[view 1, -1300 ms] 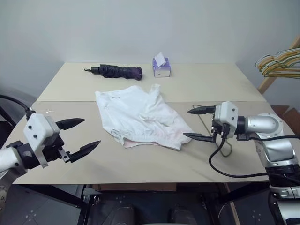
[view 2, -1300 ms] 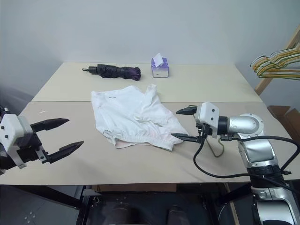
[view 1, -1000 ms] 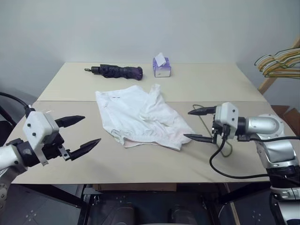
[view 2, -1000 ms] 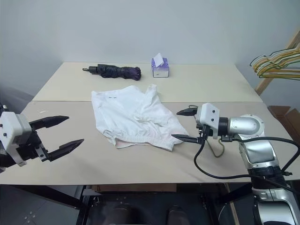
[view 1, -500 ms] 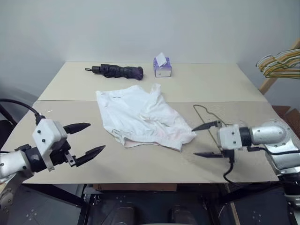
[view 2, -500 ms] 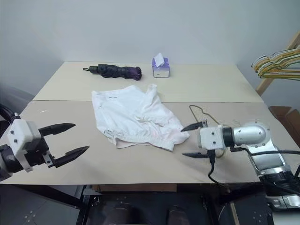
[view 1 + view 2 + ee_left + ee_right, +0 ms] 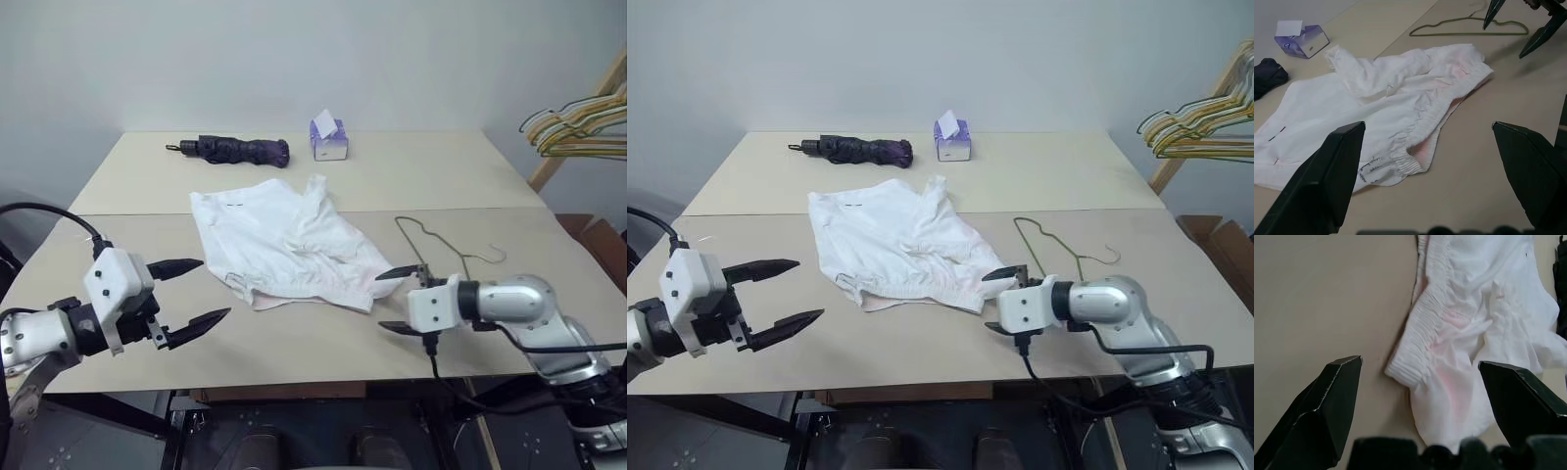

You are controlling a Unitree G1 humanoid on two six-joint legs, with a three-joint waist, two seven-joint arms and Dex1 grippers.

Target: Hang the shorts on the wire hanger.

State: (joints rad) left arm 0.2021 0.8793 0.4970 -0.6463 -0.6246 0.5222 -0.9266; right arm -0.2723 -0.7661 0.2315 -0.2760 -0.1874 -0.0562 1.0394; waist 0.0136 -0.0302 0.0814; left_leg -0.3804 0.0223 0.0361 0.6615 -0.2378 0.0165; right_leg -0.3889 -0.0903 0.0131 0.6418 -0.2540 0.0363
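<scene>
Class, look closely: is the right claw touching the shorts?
Apart. The right wrist view shows bare table between the open right claw's left finger and the shorts.

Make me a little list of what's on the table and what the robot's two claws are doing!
shorts: white, wrinkled, flat on the table
wire hanger: lying on the table, right of the shorts
left gripper: open, holding nothing
right gripper: open, near the shorts' waistband corner, holding nothing
umbrella: dark, folded, at the far edge
tissue box: purple, beside the umbrella
</scene>
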